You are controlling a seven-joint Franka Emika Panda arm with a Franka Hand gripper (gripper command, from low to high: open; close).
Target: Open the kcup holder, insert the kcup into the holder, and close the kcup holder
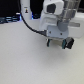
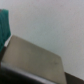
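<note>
I have very little to steer by here. In the exterior view the arm's white wrist housing fills the upper part of the picture, hanging over a pale, bare stretch of desk [image 1: 25, 60], with a black cable looping off toward the exterior view's left. Low on that housing sits the gripper [image 1: 59, 43], just above the desk surface and, as far as I can judge, not touching it. The picture is too soft for me to read the gap between its fingers, so I cannot tell how far open it is, and I see nothing that I could call a held object.

The wrist view gives me one flat, greyish slab [image 2: 35, 60] with a dark edge, set at a slant under the camera, and a strip of green [image 2: 4, 25] at the picture's border. The slab is part of the gripper itself; no front panels, handles or pod slots show. The green strip is the pad of my own gripper finger, cut off and blurred.

My judgement: the holder does not show in either view, so the coming move turns on finding its front face and handle. Which way that face points I cannot say.
</note>
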